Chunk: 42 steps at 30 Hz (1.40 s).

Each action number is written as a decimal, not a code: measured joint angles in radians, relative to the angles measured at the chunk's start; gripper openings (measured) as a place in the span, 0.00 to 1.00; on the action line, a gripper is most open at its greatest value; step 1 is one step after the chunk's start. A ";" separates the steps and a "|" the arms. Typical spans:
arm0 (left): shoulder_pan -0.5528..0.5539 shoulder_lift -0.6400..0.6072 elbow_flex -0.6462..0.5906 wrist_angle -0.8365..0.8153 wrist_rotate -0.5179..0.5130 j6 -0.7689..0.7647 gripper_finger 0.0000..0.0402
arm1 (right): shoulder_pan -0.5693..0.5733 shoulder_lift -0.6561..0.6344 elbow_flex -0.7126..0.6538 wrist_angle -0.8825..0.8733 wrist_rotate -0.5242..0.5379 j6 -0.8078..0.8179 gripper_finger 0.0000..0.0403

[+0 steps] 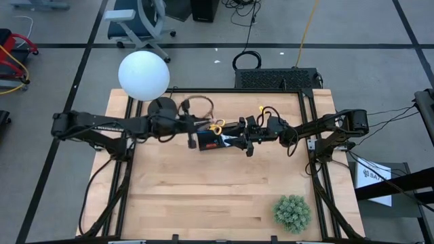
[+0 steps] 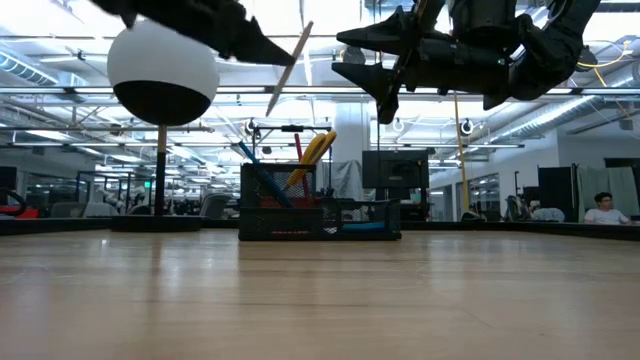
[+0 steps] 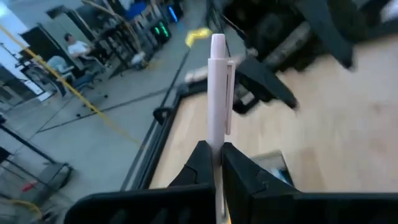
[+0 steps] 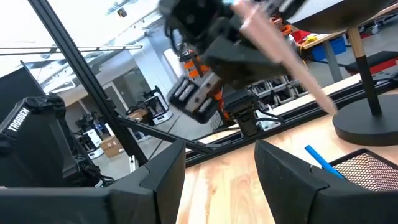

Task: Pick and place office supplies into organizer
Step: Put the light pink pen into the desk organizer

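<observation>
- Pale pen [image 3: 218, 93] sits clenched in the left claw [image 3: 216, 163], raised above the organizer [image 2: 318, 215].
- Right claw [image 4: 217, 165] hangs released beside it, over the tabletop [image 1: 217, 190].
- Organizer already contains yellow-handled scissors [image 2: 312, 155].

I see lots of bare bench [image 1: 203, 196] on the near side, so an arm could pass there. Only the green spiky ball [image 1: 292, 212] sits at the near right. The far middle is crowded. The organizer [image 2: 318, 215] stands there with scissors [image 2: 311, 156] and pens sticking up. Both end effectors, left [image 1: 192, 133] and right [image 1: 245, 139], hang close above it. The lamp [image 2: 162, 72] blocks the far left.
</observation>
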 joint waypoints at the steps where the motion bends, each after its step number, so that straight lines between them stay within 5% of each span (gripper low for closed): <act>1: 0.018 0.000 -0.025 0.058 0.026 -0.019 0.00 | 0.000 0.000 0.000 0.000 0.000 -0.002 0.46; 11: 0.134 0.000 -0.308 0.538 0.131 -0.170 0.00 | 0.000 0.000 0.000 0.000 0.000 -0.014 0.46; 19: 0.167 0.010 -0.449 0.718 0.187 -0.251 0.00 | 0.000 0.000 0.000 0.000 0.000 -0.018 0.46; 33: 0.168 0.010 -0.455 0.712 0.216 -0.276 0.01 | 0.000 0.000 0.000 0.000 0.004 -0.018 0.46; 42: 0.168 0.010 -0.455 0.712 0.230 -0.300 0.14 | 0.000 0.000 0.000 0.000 0.005 -0.018 0.46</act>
